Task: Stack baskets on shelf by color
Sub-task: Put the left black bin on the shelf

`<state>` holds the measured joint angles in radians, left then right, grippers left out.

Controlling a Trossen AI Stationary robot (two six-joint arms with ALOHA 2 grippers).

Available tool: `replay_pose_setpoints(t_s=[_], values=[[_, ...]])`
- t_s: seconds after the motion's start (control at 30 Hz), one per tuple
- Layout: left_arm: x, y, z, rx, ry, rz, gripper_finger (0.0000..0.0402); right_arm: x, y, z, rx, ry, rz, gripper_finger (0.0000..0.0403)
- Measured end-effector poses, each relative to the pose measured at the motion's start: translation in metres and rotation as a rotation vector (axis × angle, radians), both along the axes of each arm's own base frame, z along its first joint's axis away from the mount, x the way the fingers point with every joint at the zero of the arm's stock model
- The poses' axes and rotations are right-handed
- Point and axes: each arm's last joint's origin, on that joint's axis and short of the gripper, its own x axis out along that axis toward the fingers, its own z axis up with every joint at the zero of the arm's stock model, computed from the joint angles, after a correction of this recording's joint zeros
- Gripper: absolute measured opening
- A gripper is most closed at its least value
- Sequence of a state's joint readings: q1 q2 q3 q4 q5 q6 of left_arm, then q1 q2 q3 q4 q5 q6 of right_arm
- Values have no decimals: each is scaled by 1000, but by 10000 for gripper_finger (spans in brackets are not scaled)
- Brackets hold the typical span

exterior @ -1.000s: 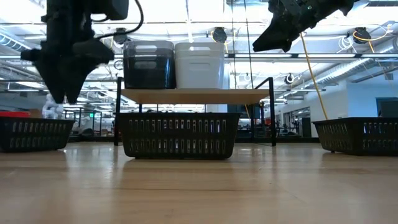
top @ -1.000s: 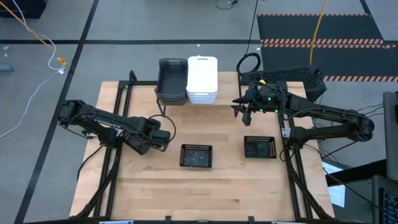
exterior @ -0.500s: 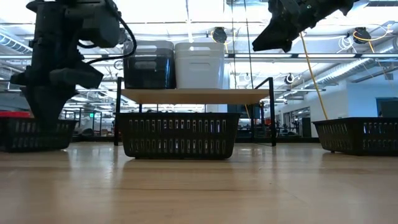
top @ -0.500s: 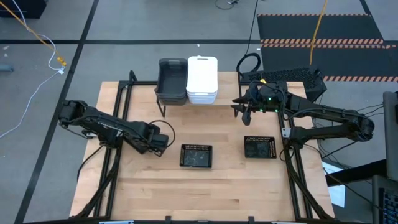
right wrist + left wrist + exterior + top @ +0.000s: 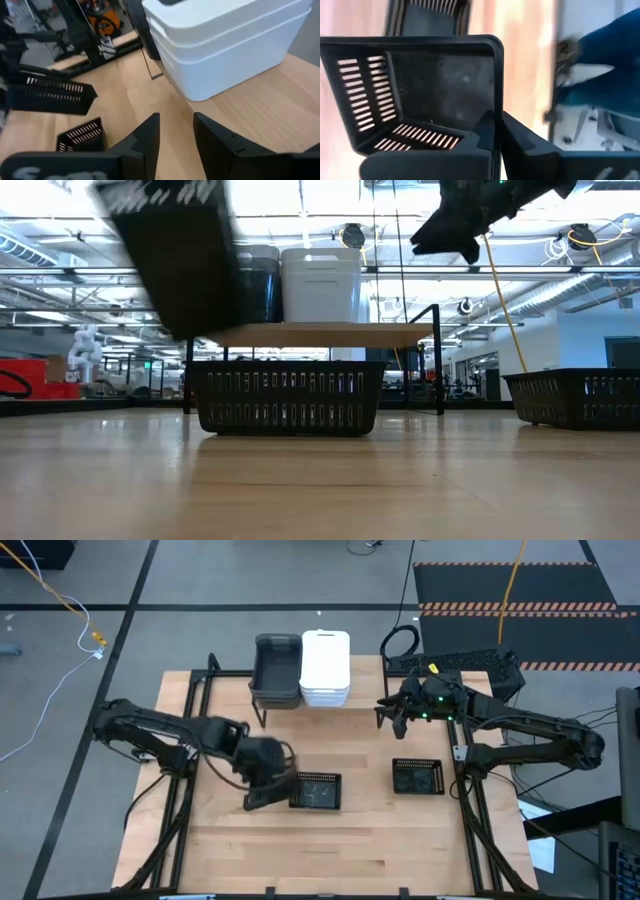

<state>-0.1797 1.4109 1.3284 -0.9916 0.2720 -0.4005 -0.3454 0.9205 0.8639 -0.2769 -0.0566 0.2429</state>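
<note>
My left gripper (image 5: 268, 776) is shut on a black mesh tray (image 5: 175, 260), which hangs tilted above the table's left middle. A second mesh tray (image 5: 316, 791) stands on the table just right of it, and a third (image 5: 418, 777) farther right. On the shelf (image 5: 320, 333) stand stacked dark grey baskets (image 5: 277, 668) and, to their right, stacked white baskets (image 5: 325, 667). My right gripper (image 5: 392, 718) hovers open near the shelf's right end, the white stack (image 5: 230, 40) ahead of its fingers. My left gripper (image 5: 496, 117) has one of the tray's side walls, near its rim (image 5: 494, 100), between its two fingers, one finger inside the tray and one outside. The tray is lifted clear of the table and tilted, its open side turned toward the wrist.
The shelf's thin black legs (image 5: 437, 360) stand on the table behind the middle tray. A black frame (image 5: 190, 730) runs along the table's left and right sides. Bare wood lies toward the near edge (image 5: 330, 850).
My left gripper has shut on the mesh tray that stood at the table's left. It has lifted the tray clear and carried it toward the middle tray, and the tray is now tilted.
</note>
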Motion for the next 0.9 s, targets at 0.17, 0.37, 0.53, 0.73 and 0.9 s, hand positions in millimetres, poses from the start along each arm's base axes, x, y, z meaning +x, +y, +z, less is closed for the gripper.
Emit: replay_pose_setpoints(t_s=[0.17,0.37,0.53,0.73,0.9], values=[[6,16,61,-22,-243,-70,7,-17,6,8,36,-36,-21,96],[31,30,79,4,-319,-93,7,-44,14,16,63,-56,-101,67],[69,30,67,15,-298,-143,8,-65,19,12,122,-5,-227,51],[111,38,70,59,-357,-179,7,-79,22,2,197,96,-306,47],[139,40,74,104,-429,-232,7,-81,22,-1,188,125,-364,47]])
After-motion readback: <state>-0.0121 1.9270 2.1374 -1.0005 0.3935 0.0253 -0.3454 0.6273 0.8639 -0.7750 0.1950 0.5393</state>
